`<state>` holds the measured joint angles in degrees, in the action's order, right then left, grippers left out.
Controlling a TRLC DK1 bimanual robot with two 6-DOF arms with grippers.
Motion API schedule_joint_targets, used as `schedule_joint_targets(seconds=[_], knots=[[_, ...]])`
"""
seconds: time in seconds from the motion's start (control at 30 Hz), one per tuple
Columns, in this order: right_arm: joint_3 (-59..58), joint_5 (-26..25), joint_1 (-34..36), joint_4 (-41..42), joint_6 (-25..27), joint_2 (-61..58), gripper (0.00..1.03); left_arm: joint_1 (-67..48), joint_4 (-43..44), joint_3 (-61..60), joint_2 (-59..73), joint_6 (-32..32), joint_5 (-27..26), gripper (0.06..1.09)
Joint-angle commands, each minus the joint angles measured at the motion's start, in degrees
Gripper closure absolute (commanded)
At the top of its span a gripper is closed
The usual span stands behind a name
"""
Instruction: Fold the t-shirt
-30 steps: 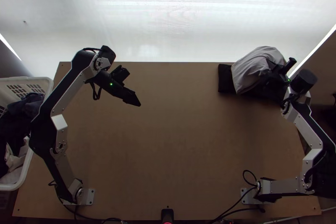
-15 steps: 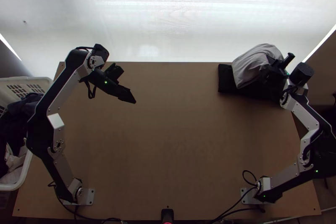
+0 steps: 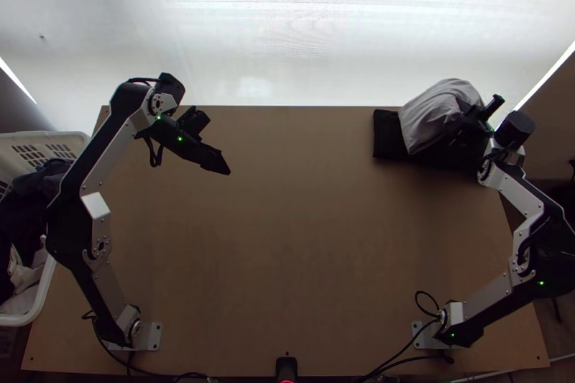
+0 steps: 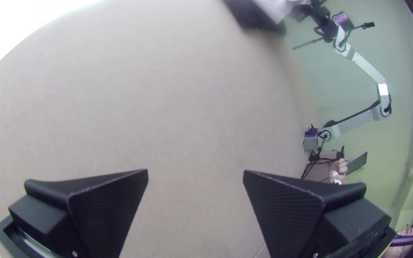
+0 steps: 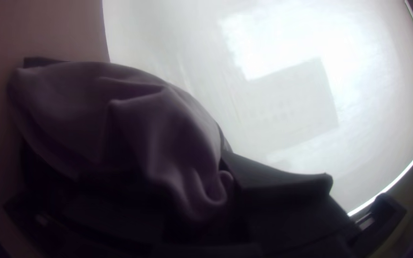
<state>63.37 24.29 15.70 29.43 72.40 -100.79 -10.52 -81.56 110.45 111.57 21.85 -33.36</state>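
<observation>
In the top view, the right gripper (image 3: 467, 121) is at the table's back right corner, over the grey t-shirt (image 3: 430, 114). The shirt lies bunched and bulging on flat black cloth (image 3: 387, 136). In the right wrist view, the right gripper (image 5: 216, 191) pinches a gathered edge of the grey t-shirt (image 5: 135, 114); its left finger is dark and partly covered by cloth. The left gripper (image 3: 228, 169) is over the back left of the table, away from the cloth. In the left wrist view, the left gripper (image 4: 195, 172) is open, with bare tabletop between its fingers.
A white basket (image 3: 44, 295) of dark and light clothes stands at the left table edge. Bare wood covers the middle of the table (image 3: 302, 239). Cables (image 3: 402, 358) run along the near edge. A person's hand (image 4: 339, 169) holds a flat device beyond the table.
The left gripper has shifted a little left and away from the near edge. The grey shirt rose slightly with the right gripper, then came down a bit; the right arm's elbow bent differently.
</observation>
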Motion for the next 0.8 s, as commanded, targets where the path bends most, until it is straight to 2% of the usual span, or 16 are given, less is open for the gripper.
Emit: schedule_joint_targets(seconds=[0.0,0.13,0.2,0.27,0.43,0.53,0.63,0.77], knots=[[-1.67,0.14,-2.61,1.33,-0.24,2.36,1.00,0.07,0.00,0.29,0.32,-0.31,0.32,0.12],[-2.47,0.40,-3.84,1.51,3.27,4.47,1.00,0.15,0.00,0.29,0.05,-0.22,0.32,0.12],[-2.91,1.02,-4.37,1.51,7.23,5.61,1.00,0.15,0.00,0.20,-0.04,-0.14,0.32,0.12],[-3.26,1.72,-4.81,1.16,13.64,6.05,1.00,0.24,0.00,0.20,-0.21,-0.05,0.32,0.12],[-2.03,4.97,-4.81,-1.39,22.26,6.49,1.00,0.42,0.00,0.02,-0.47,0.13,0.32,0.12],[-2.03,5.33,-5.42,-2.36,24.72,7.19,1.00,0.42,0.00,0.11,-0.47,0.21,0.32,0.12],[-1.94,4.89,-6.83,-2.54,24.72,7.72,1.00,0.42,0.08,0.11,-0.47,0.39,0.23,0.12],[-1.59,1.19,-9.46,-2.36,24.81,6.84,1.00,0.42,0.08,0.11,-0.47,0.48,0.23,0.12]])
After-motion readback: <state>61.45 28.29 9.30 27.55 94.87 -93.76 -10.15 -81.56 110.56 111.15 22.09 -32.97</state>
